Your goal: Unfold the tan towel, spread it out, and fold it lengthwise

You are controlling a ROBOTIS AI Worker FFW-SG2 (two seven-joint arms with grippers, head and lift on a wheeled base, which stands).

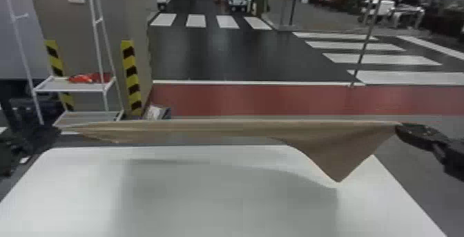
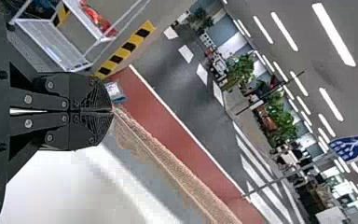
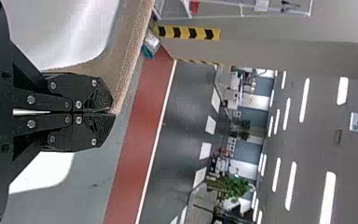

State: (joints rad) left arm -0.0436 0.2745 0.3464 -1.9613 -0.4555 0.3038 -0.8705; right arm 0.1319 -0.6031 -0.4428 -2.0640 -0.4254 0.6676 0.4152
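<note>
The tan towel (image 1: pixel 221 128) is stretched taut between both grippers above the far edge of the white table, a pointed flap hanging down toward its right end. My left gripper (image 1: pixel 58 129) is at the towel's left end; in the left wrist view the left gripper (image 2: pixel 112 111) is shut on a corner of the towel (image 2: pixel 168 168). At the right end is my right gripper (image 1: pixel 398 126); in the right wrist view the right gripper (image 3: pixel 113 113) is shut on the towel's (image 3: pixel 133 56) other corner.
The white table (image 1: pixel 221 201) spans the foreground beneath the towel, with a shadow on it. Beyond the table's far left stands a white rack (image 1: pixel 74 87) holding a red item, beside a pillar with yellow-black striping. A thin pole (image 1: pixel 369 34) rises at the back right.
</note>
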